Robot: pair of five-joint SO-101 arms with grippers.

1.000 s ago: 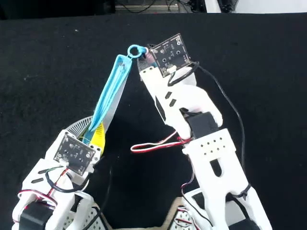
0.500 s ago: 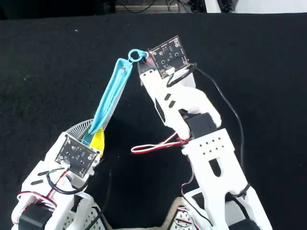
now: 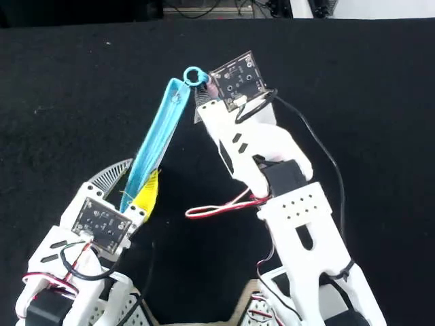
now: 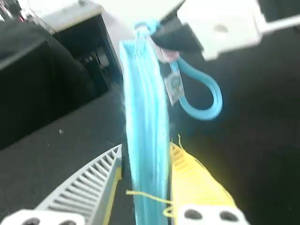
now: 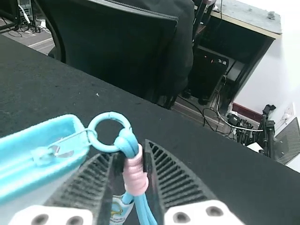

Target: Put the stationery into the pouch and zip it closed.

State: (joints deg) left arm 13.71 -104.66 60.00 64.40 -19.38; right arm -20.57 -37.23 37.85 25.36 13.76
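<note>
The pouch (image 3: 153, 139) runs as a taut diagonal bar between the left claw (image 3: 141, 175), partly open around its near end, and the right claw (image 3: 202, 85), pinching its cord loop (image 3: 186, 75) at the far end, fencing off the wedge of surface (image 3: 190, 170) between the arms. The right arm (image 3: 272, 163) and the red-and-white cable (image 3: 217, 206) drooping from it narrow that wedge further. Wide bare surface lies left of the pouch, beyond the loop and right of the right arm.
</note>
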